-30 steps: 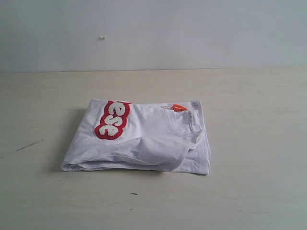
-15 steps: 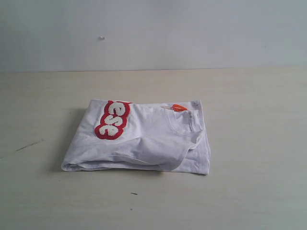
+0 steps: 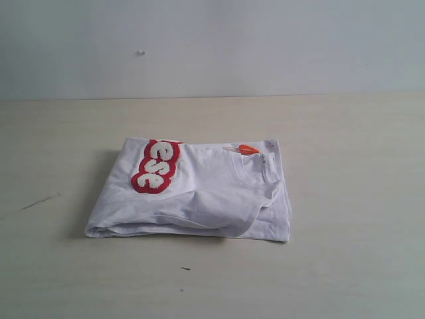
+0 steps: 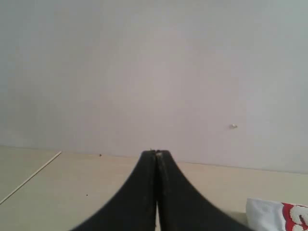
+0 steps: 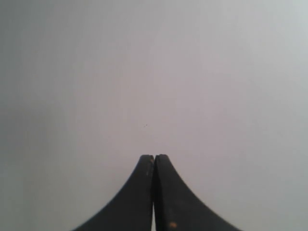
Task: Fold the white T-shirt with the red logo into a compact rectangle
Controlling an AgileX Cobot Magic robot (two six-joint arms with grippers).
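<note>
The white T-shirt (image 3: 199, 193) lies folded into a rough rectangle in the middle of the table (image 3: 358, 266). Part of its red logo (image 3: 157, 166) shows on top at the left, reading "ese". An orange neck tag (image 3: 248, 149) sits at the far right corner by the collar. Neither arm appears in the exterior view. My left gripper (image 4: 156, 153) is shut and empty, raised off the table, with a corner of the white T-shirt (image 4: 269, 216) and red logo (image 4: 296, 216) off to one side. My right gripper (image 5: 154, 157) is shut and empty, facing only a blank wall.
A pale wall (image 3: 212, 46) with a small mark (image 3: 141, 52) rises behind the table. A dark scratch (image 3: 40, 201) lies on the table's left part and a small dark speck (image 3: 185, 268) lies in front of the shirt.
</note>
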